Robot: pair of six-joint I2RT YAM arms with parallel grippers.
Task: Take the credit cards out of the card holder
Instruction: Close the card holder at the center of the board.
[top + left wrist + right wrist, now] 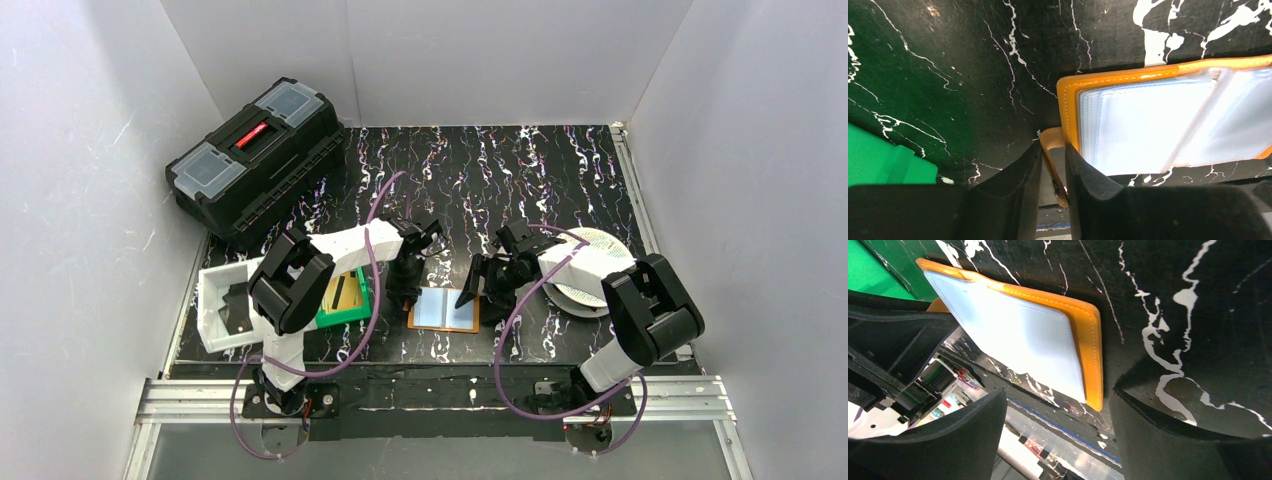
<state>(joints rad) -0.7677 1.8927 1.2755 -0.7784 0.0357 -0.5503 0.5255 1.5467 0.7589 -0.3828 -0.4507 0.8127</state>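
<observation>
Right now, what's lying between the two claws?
The open orange card holder lies between the left claw and the right claw, clearest in the top view. The left claw is closing on its side tab.

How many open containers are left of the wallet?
2: the green bin nearest the wallet, the white tray farther left; the left arm hides part of each.

The top view is bright and even, and the plain white walls [80, 150] are well lit. In the wrist views, the clear shiny pockets of the small orange leather card holder [1168, 115] glow almost white with glare. The black fingers [1013, 190] of the left gripper [1052, 150], close to the lens, look dark and fuzzy.
</observation>
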